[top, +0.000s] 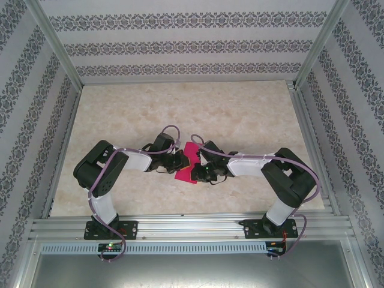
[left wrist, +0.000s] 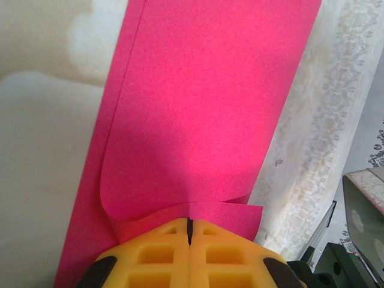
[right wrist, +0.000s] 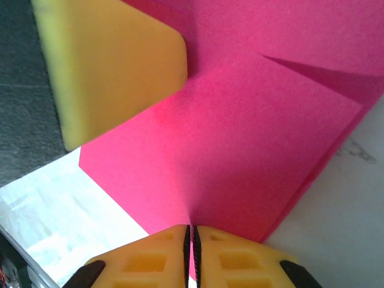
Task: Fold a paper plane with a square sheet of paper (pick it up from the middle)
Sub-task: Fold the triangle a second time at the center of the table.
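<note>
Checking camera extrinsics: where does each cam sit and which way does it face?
Top external: above and behind the bases, looking down at the table; both arms show, left gripper and right gripper meeting at the paper.
Left wrist: on the left arm, facing along its fingers onto the paper.
Right wrist: likewise on the right arm; a yellow finger, likely the left gripper's, shows upper left.
Shared: all see the paper.

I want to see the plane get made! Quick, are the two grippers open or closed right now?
Left gripper: closed, pinching the pink paper.
Right gripper: slightly open, not pinching the same pink paper.
</note>
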